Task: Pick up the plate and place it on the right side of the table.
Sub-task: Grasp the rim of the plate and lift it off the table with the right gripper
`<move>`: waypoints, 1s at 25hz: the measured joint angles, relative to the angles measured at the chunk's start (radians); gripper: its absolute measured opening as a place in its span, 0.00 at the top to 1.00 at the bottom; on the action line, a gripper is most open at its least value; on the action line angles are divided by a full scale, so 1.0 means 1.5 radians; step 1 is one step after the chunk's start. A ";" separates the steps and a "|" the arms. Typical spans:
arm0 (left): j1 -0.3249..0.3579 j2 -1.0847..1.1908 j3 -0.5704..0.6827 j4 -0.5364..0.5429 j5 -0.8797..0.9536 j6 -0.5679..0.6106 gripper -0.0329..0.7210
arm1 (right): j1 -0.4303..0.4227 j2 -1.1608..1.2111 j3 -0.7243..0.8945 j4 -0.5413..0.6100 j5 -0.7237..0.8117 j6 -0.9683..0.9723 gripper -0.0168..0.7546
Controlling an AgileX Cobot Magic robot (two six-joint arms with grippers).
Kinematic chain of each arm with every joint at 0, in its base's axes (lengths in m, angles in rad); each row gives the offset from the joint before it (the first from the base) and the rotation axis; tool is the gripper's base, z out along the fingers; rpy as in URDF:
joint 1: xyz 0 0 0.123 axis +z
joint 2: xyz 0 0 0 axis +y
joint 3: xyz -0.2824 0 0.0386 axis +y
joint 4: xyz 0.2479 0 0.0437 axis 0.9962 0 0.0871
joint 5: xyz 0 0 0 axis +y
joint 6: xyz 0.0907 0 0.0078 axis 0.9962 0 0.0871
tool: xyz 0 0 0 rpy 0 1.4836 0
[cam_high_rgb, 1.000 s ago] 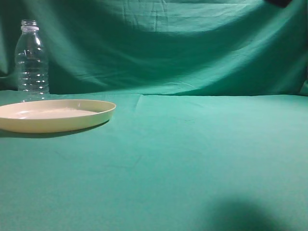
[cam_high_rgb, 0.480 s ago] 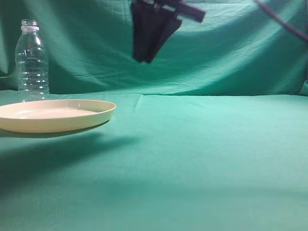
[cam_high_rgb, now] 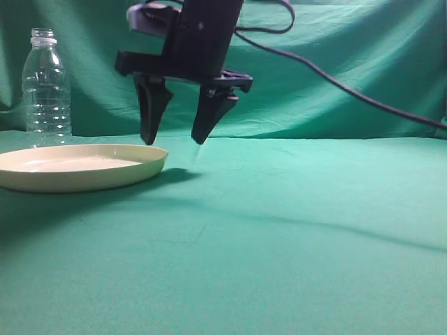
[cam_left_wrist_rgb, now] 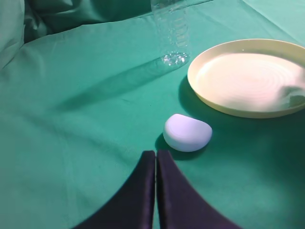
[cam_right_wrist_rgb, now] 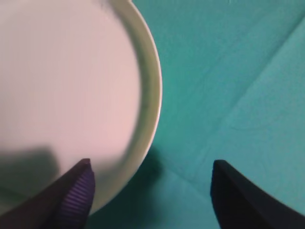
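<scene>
Now the wide, shallow, round cream-yellow plastic plate (cam_high_rgb: pixel 78 166) lies flat on the teal-green cloth-covered counter (cam_high_rgb: pixel 279 230) at the left of the exterior view, part of it cut off by the picture's edge. Above its right rim hangs the right arm's black end effector (cam_high_rgb: pixel 174 142), its two fingers spread wide apart and pointing down, holding nothing; the left fingertip (cam_high_rgb: pixel 149 138) sits just over the plate's right edge, the other fingertip over bare cloth beside the plate. Whether the tips touch the rim or the cloth cannot be told from here. In the right wrist view the same end effector (cam_right_wrist_rgb: pixel 151 177) straddles the plate's curved rim (cam_right_wrist_rgb: pixel 151 95), one ribbed finger (cam_right_wrist_rgb: pixel 76 195) over the pale inside and the other over the green cloth. A dark cable (cam_high_rgb: pixel 349 87) trails from the arm toward the right. A clear ribbed plastic bottle (cam_high_rgb: pixel 46 87) stands upright behind the plate, near the draped green backdrop (cam_high_rgb: pixel 335 56). In the left wrist view the left arm's dark end effector (cam_left_wrist_rgb: pixel 156 191) has its fingers pressed together with nothing between them, low over the cloth, near a small rounded white object (cam_left_wrist_rgb: pixel 187 132) that lies just beside the plate (cam_left_wrist_rgb: pixel 248 76).
</scene>
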 joint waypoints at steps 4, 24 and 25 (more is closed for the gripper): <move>0.000 0.000 0.000 0.000 0.000 0.000 0.96 | 0.000 0.047 -0.037 0.000 -0.013 0.000 0.36; 0.000 0.000 0.000 0.000 0.000 0.000 0.96 | 0.005 0.098 -0.062 0.005 -0.052 -0.044 0.84; 0.000 0.000 0.000 0.000 0.000 0.000 0.96 | 0.005 0.098 -0.064 0.007 -0.053 -0.043 0.89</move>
